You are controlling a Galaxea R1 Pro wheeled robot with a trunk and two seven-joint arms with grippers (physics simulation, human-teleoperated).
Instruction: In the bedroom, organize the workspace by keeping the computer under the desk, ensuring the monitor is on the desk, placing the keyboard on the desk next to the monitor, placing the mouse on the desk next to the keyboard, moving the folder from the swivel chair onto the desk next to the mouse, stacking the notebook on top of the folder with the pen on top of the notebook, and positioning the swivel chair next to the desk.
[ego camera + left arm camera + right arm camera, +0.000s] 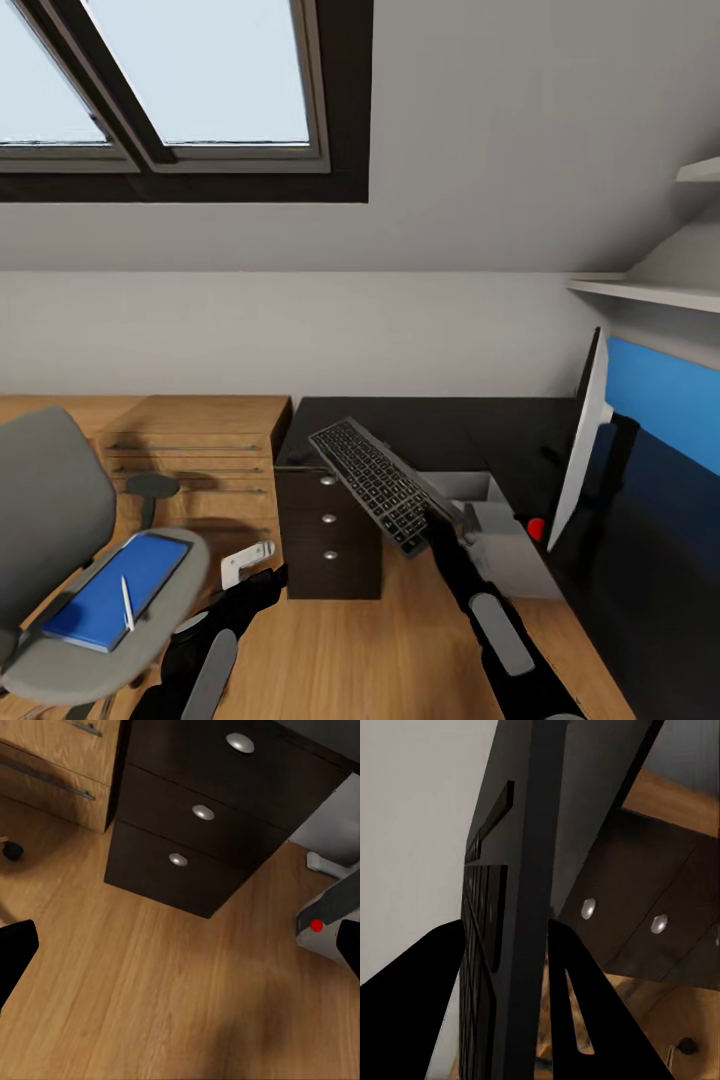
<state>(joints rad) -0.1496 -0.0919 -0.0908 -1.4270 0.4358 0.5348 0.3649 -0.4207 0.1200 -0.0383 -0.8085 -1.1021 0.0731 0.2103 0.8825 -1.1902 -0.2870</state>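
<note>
My right gripper (441, 524) is shut on the near end of the keyboard (384, 482), holding it tilted in the air over the desk (450, 425) and its dark drawer unit (328, 545). In the right wrist view the keyboard (514, 907) sits edge-on between the gripper (506, 979) fingers. The monitor (583, 440) stands on the desk at the right, seen nearly edge-on. The grey computer (500, 540) with its red dot is on the floor beside the drawers. At left, the swivel chair (45, 510) carries the blue folder (110, 592) with the pen (127, 603) on it. My left gripper (180, 952) hangs open over the floor. Mouse and notebook are out of view.
A light-wood chest of drawers (195, 445) stands against the back wall left of the desk. A blue wall panel (665, 400) and shelves (650, 292) are at the right. A small pale part of my left gripper shows near the chair.
</note>
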